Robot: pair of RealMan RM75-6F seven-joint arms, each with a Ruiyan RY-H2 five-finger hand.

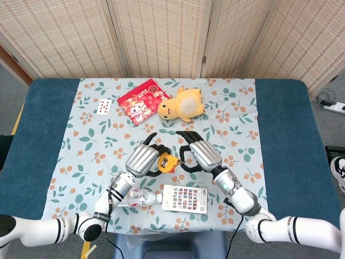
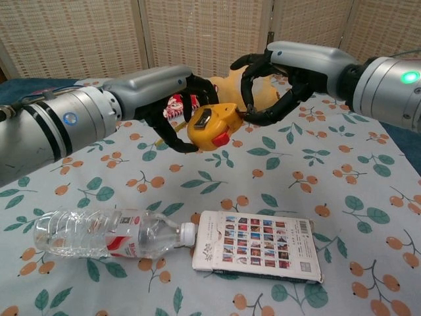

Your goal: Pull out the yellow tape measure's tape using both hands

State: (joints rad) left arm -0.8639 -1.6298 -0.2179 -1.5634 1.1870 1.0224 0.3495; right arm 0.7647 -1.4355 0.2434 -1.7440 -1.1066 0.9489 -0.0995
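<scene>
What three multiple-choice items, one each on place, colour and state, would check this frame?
1. Where does the bottle lie?
A. standing by the plush
B. on its side, cap toward the card box
C. in the right hand

2. What colour is the button on the tape measure?
A. red
B. blue
C. green

3. What holds the tape measure?
A. nothing, it sits on the cloth
B. the right hand alone
C. the left hand, off the table

Key: 1 B, its cap meets the card box. 2 A, a red button shows on the yellow case. 3 C, the left hand grips the case in the air while the right hand has its fingers at the case's end.
</scene>
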